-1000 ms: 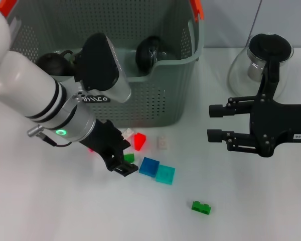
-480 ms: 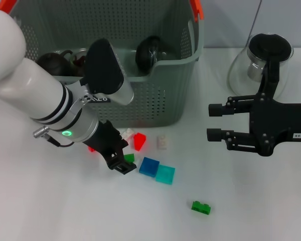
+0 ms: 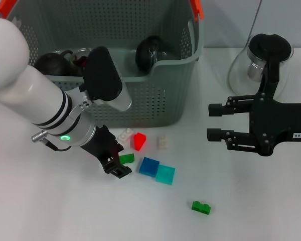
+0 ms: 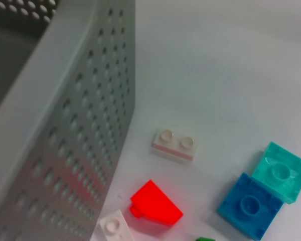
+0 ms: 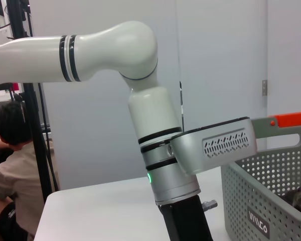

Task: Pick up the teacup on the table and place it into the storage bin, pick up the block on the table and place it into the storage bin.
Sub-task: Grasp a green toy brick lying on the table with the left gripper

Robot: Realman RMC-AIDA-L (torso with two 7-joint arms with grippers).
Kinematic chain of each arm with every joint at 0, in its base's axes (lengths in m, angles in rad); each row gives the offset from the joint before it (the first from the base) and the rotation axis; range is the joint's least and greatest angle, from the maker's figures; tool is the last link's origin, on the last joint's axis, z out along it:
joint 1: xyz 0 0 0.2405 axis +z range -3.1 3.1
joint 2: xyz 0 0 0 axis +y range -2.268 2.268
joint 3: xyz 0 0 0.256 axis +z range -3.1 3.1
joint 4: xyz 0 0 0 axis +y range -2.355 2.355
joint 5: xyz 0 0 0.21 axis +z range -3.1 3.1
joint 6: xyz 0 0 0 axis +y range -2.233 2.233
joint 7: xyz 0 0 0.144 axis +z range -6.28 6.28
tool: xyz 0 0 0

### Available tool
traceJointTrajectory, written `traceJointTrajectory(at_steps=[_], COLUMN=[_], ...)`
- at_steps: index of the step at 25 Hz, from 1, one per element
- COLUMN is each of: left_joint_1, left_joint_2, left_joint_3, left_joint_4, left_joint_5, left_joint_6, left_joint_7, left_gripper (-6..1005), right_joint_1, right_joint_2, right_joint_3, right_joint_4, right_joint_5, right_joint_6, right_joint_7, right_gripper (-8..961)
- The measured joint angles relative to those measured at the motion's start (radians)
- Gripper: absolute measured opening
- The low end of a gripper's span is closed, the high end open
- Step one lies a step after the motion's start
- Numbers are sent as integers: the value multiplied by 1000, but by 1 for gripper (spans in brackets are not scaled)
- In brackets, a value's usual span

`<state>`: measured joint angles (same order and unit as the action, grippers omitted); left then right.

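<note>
The grey perforated storage bin (image 3: 155, 100) stands at the back left, and its wall fills one side of the left wrist view (image 4: 65, 125). Two dark teacups (image 3: 149, 52) lie inside it. Several blocks lie on the table before it: red (image 3: 139, 141) (image 4: 155, 207), white (image 3: 124, 134), pale (image 3: 162, 143) (image 4: 174, 144), blue (image 3: 149, 166) (image 4: 248, 211), teal (image 3: 165, 174) (image 4: 281, 171). My left gripper (image 3: 117, 160) is low at the table, open, with a small green block (image 3: 126, 158) at its fingertips. My right gripper (image 3: 213, 123) hovers open at the right, holding nothing.
A glass teapot (image 3: 263, 63) with a black lid stands at the back right, behind my right arm. Another green block (image 3: 201, 207) lies alone toward the front. The right wrist view shows my left arm, the bin (image 5: 251, 201) and a person (image 5: 10, 165) beyond the table.
My left gripper has slid a little to the left, away from the red block; the green block stayed almost where it was. The right arm has not moved.
</note>
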<state>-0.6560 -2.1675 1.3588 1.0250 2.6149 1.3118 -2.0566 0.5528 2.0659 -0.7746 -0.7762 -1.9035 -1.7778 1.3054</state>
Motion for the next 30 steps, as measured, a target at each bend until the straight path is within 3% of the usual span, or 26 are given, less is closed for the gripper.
traceJointTrajectory(at_steps=[12, 18, 23, 30], left_joint_1=[-2, -2, -2, -2], left_joint_2=[-2, -3, -3, -3], left_joint_3=[39, 38, 39, 39], left_joint_4=[-5, -5, -5, -5], left_joint_5=[2, 2, 2, 2], left_joint_6=[-12, -15, -22, -29], left_joint_7=[-5, -7, -8, -8], left_gripper=[625, 525, 341, 347], right_joint_1=[-2, -5, -4, -4], right_joint_2=[0, 0, -1, -4], right_joint_3=[0, 0, 0, 0], right_joint_4=[0, 0, 0, 0], right_joint_5=[0, 2, 2, 4], right_joint_6=[0, 0, -1, -4], right_joint_7=[0, 0, 0, 0], right_gripper=[534, 535, 535, 535])
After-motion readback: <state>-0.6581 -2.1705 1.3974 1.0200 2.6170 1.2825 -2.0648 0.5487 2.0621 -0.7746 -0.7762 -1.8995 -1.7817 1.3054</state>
